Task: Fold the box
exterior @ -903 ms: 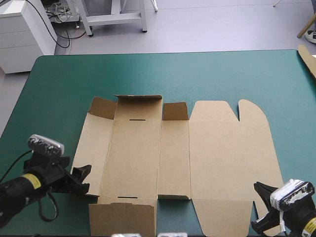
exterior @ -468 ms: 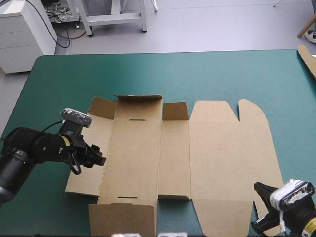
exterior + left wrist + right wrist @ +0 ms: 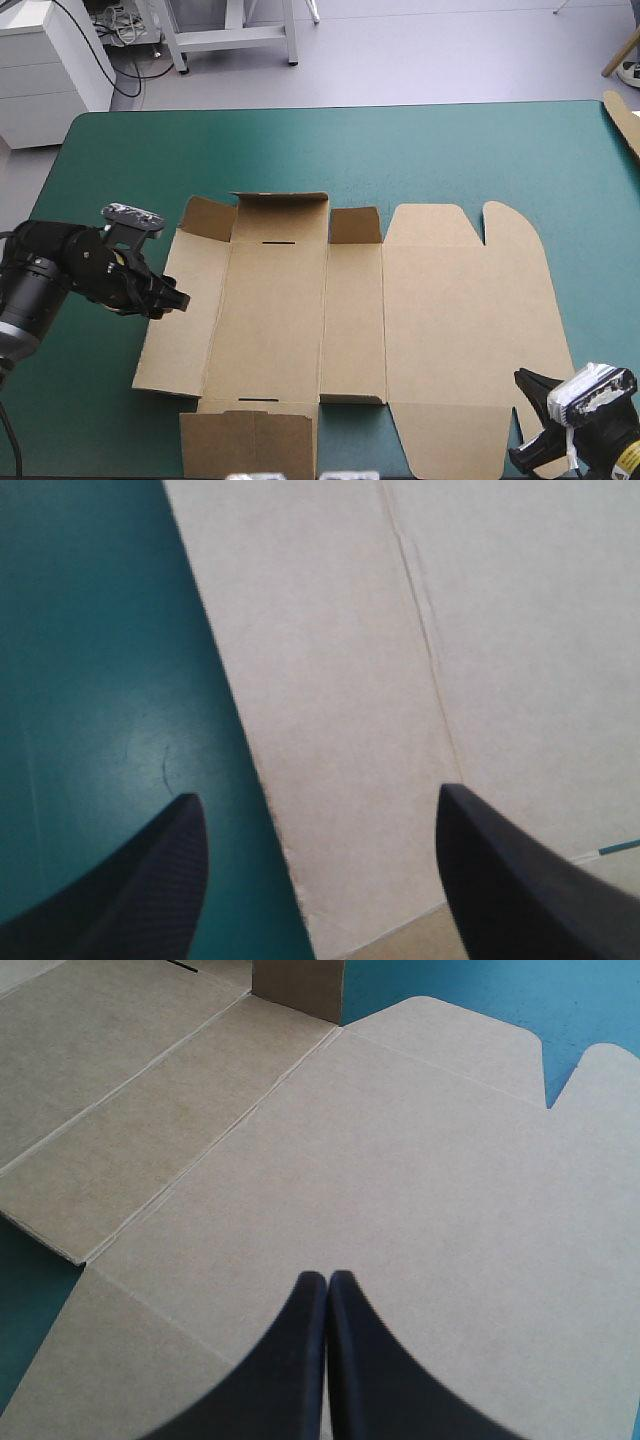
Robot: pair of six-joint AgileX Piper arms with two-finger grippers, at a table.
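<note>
Lying mostly flat on the worktop (image 3: 450, 150), the box (image 3: 350, 320) is straddled at its left edge by the left tool (image 3: 318, 795), jaws apart, the right tool (image 3: 327, 1278) being pressed together over its near right corner; if gripped shallowly, the sheet could be dragged instead of folded.

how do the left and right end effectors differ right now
The left end effector is open; the right end effector is shut into one pointed arch. The left one straddles the left edge of the box, partly over the teal-green cover; the right one sits by the box's near right corner, pointing across its large flat panel. Shared: both are black, and neither grips the box.
</note>
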